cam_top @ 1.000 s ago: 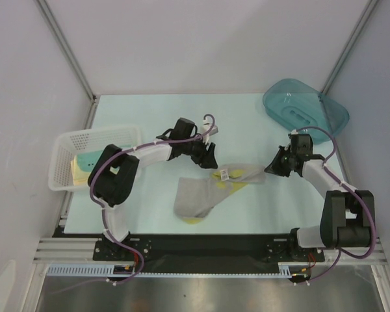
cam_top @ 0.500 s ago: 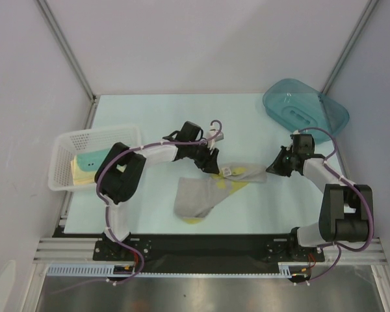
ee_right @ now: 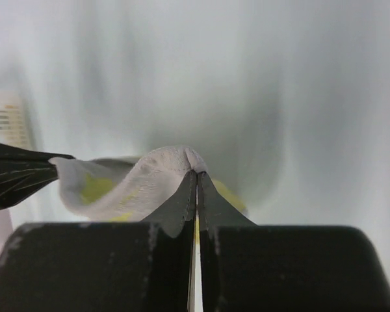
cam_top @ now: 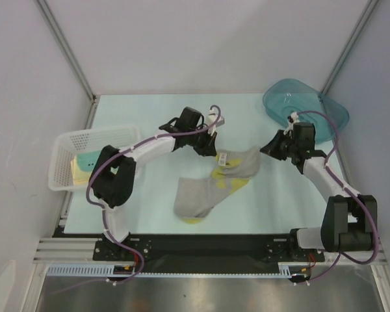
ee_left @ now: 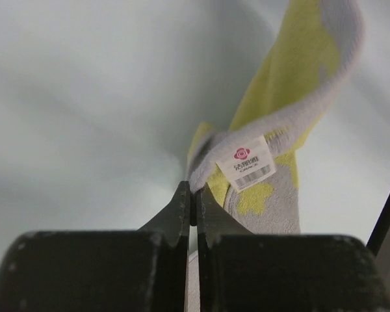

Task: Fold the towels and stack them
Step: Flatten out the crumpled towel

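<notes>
Towel time: your grey towel (cam_top: 211,185) with yellow patches lies on the table (cam_top: 149,110), to the right of the white basket (cam_top: 65,146). Its long side runs on a slant. One end sits low, nearer to you than the basket. The other end climbs away to the right, farther from the basket. That far end is lifted off the table and folds back over the rest. Inside the basket you can see folded towels (cam_top: 86,164), pale yellow with teal on top, lying flat. Your teal tub (cam_top: 305,110) is much farther right of the basket and farther back, and it stands upright, open side up. Your left pincer (cam_top: 214,155) is right of the basket and squeezed tight on the towel corner that has the small white label (ee_left: 246,162). Your right pincer (cam_top: 263,149) is farther right of the basket, and it is also squeezed tight, pinching the other lifted corner. The towel edge hangs between the two pincers.
</notes>
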You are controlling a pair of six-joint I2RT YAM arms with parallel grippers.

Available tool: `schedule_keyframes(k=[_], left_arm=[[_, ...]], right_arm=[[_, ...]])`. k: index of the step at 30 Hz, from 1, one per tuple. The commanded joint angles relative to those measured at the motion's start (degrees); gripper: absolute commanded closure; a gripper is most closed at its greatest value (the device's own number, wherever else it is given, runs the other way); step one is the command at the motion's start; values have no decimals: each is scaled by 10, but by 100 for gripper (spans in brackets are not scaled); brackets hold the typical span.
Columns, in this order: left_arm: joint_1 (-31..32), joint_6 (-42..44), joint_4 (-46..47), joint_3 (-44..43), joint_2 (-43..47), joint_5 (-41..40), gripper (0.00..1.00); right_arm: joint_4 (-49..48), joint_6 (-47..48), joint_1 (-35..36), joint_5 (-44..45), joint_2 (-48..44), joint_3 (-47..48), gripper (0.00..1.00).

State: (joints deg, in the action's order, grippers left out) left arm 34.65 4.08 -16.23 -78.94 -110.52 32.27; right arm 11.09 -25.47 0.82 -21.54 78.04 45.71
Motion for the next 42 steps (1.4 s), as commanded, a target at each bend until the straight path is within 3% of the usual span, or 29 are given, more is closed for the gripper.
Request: schedule_keyframes(k=[1,5,11,15,20,26,31,32,34,37,41,42], left_arm=[[2,15,-63,-88,98,-88,100],[2,28,-157,-201,135,-181,100],[13,21,-249,-279,210,-201,100],[56,14,-273,-264,274,-216,100],[121,-10,-274,-212,355,-221,100],[196,-66,-267,-205,392,-256,100],[209,-77,-330,-287,346,-321,100],[208,-73,-340,-308,336,-382,100],[193,-60,-361,-320,300,-416,100],[120,-63,-370,-332,255,-371,100],[27,-53,-332,-349,187,-297,100],[-4,-50,-319,-363,166,-280,100]], right_arm=[[-105,-8,31,-12,-59,87,100],[-81,65,90,78,-99,174,100],[-62,91,99,59,-184,235,100],[-32,104,110,12,-253,228,100],[-37,84,139,3,-406,170,100],[15,58,140,0,-466,191,100],[32,79,140,41,-440,219,100],[32,83,140,54,-426,220,100],[24,93,139,64,-385,220,100],[-25,98,140,76,-344,197,100],[-105,109,132,77,-236,174,100],[-161,109,125,72,-174,172,100]])
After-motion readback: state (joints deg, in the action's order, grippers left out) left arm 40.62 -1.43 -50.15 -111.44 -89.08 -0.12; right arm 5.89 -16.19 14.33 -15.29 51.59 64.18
